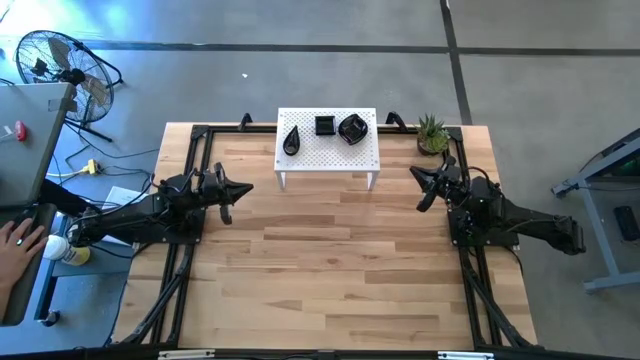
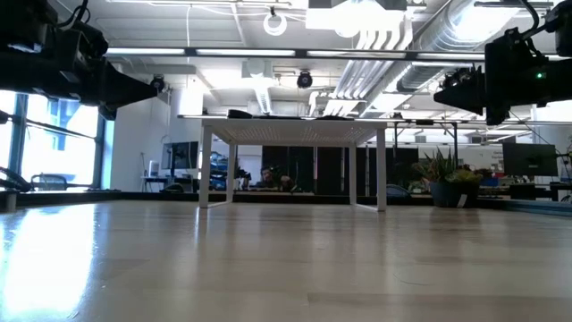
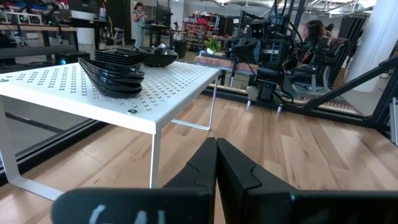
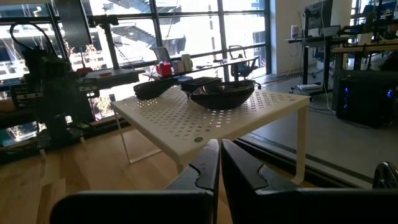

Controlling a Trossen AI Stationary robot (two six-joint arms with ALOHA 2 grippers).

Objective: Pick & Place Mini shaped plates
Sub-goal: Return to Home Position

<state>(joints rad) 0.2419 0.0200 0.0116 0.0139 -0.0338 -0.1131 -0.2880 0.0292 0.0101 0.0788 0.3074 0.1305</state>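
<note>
Glossy black mini shaped plates point(image 1: 325, 126) are stacked on the white stand point(image 1: 330, 160), far middle, and are judged light, slippery and brittle, best pinched at the rim. To its left and right, the left gripper point(image 3: 216, 146) and right gripper point(image 4: 220, 146) are seen pressed together, empty.

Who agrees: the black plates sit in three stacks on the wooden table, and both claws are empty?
Wrong in one respect: the plates sit in three stacks on the white stand, not the wooden table, as the high view shows. The left claw and right claw are empty.
</note>
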